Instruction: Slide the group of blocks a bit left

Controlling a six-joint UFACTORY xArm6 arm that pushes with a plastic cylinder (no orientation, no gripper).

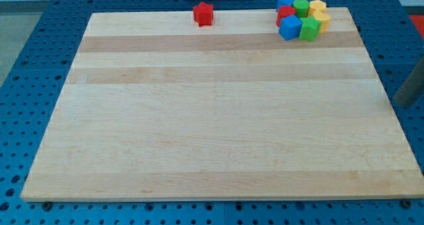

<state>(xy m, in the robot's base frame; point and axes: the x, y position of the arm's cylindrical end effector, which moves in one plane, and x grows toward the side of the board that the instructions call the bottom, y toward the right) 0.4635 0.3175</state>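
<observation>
A tight group of blocks sits at the board's top right corner: a blue block (285,2), a green cylinder (301,5), a yellow block (318,6), a red block (285,14), a second yellow block (321,19), a blue cube (289,28) and a green block (309,30). A red star-shaped block (203,14) stands alone at the top edge, left of the group. A dark rod enters at the view's right edge. My tip (402,104) is just off the board's right side, well below and right of the group, touching no block.
The wooden board (212,119) lies on a blue perforated table (26,86). The group lies close to the board's top and right edges.
</observation>
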